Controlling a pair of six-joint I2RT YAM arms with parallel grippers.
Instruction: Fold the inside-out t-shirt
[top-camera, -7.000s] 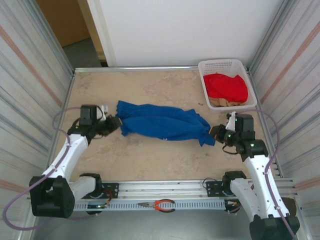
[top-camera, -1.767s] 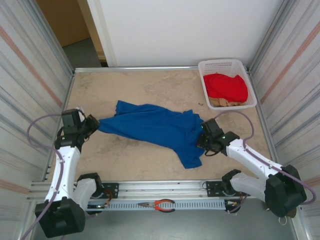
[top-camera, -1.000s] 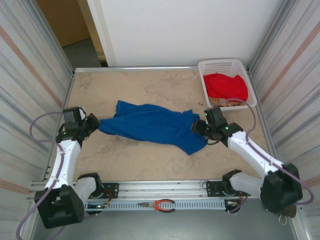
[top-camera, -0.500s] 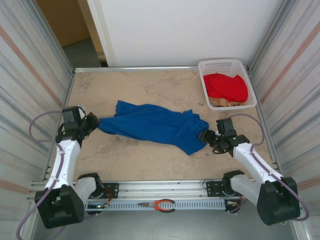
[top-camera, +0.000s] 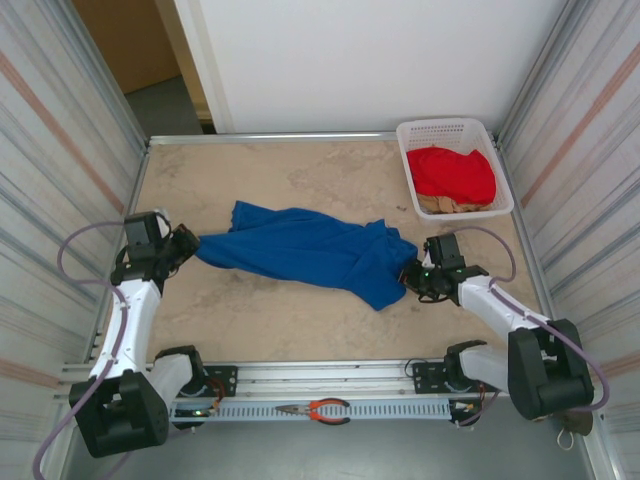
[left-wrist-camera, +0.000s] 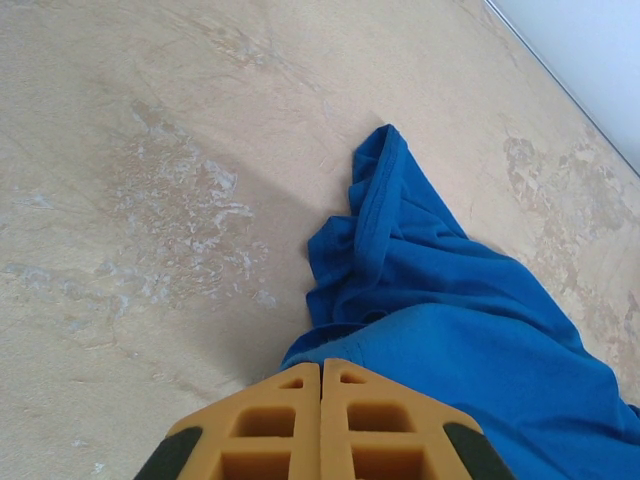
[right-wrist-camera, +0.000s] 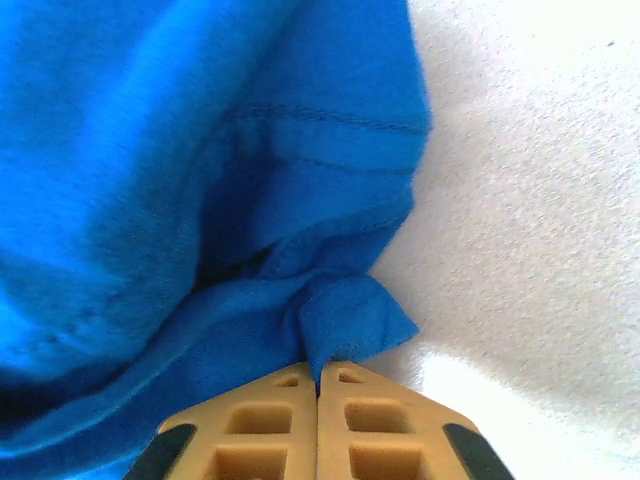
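Royal-blue fabric: the t-shirt (top-camera: 305, 255) lies bunched across the middle of the table (top-camera: 300, 170), spanning the two grippers. The left gripper (top-camera: 190, 245) is clamped on its left end. The right gripper (top-camera: 408, 277) is clamped on a small fold at its right edge.

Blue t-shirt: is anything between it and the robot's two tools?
Nothing visible. The left tool and right tool are each shut on an end of the t-shirt, and the basket sits apart in the far right corner.
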